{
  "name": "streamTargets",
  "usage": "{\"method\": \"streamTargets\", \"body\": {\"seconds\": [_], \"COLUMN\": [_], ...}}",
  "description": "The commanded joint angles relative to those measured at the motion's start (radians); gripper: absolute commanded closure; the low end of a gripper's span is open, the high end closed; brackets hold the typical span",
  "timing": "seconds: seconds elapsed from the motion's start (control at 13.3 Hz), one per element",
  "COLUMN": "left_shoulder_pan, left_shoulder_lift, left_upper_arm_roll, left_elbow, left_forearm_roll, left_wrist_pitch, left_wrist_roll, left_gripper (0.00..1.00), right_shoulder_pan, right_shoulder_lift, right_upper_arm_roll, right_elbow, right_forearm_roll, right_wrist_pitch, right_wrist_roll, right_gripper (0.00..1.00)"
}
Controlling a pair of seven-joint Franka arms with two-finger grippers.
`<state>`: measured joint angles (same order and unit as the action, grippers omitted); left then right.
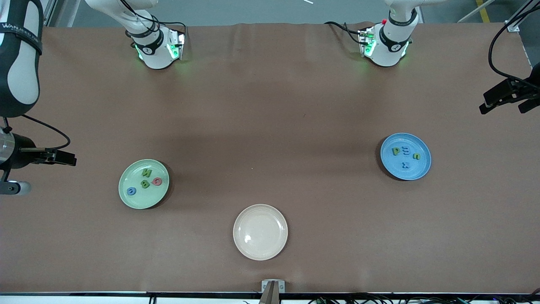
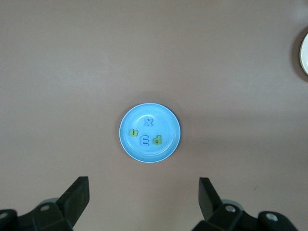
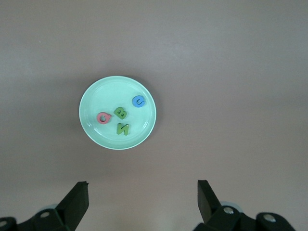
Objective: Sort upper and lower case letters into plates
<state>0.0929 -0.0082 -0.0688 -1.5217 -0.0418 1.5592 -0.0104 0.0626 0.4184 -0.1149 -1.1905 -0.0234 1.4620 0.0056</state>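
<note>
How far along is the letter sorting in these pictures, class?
It looks finished. Four letters lie in the mint green plate and four in the sky blue plate. The cream plate holds nothing, and no letters show on the tablecloth. Nothing is in hand: the left gripper and right gripper hang open, each over its plate. Nothing visible remains.

Left end effector (image 2: 144, 204), right end effector (image 3: 143, 207): raised, fingers spread.

Four letters (image 1: 145, 181) lie in a plate (image 1: 126, 195) toward the right arm's end of the table. Four more letters (image 1: 406, 154) lie in another plate (image 1: 423, 169) toward the left arm's end. A third plate (image 1: 260, 249) sits between them, nearer the front camera.
</note>
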Motion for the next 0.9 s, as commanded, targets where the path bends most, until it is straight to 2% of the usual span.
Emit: {"method": "streamTargets", "body": {"seconds": [0.0, 0.38, 0.68, 0.83], "left_shoulder_pan": [-0.002, -0.005, -0.004, -0.004], "left_shoulder_lift": [0.008, 0.008, 0.008, 0.008], "left_upper_arm_roll": [0.0, -0.003, -0.003, -0.003], "left_elbow": [0.021, 0.021, 0.021, 0.021], "left_forearm_roll": [-0.006, 0.019, 0.01, 0.008], "left_wrist_pitch": [-0.011, -0.011, -0.011, -0.011], "left_wrist_roll": [0.007, 0.007, 0.007, 0.007], "left_gripper": [0.0, 0.0, 0.0, 0.0], "right_shoulder_pan": [-0.007, -0.009, -0.009, -0.01], "right_shoulder_lift": [-0.064, -0.183, -0.386, -0.405], "right_upper_arm_roll": [0.006, 0.004, 0.004, 0.004], "right_elbow": [-0.085, -0.233, -0.534, -0.572], "right_forearm_roll": [-0.001, -0.001, -0.001, 0.0], "right_wrist_pitch": [0.006, 0.038, 0.228, 0.254], "right_wrist_roll": [-0.004, -0.004, -0.004, -0.004], "right_gripper": [0.0, 0.0, 0.0, 0.0]}}
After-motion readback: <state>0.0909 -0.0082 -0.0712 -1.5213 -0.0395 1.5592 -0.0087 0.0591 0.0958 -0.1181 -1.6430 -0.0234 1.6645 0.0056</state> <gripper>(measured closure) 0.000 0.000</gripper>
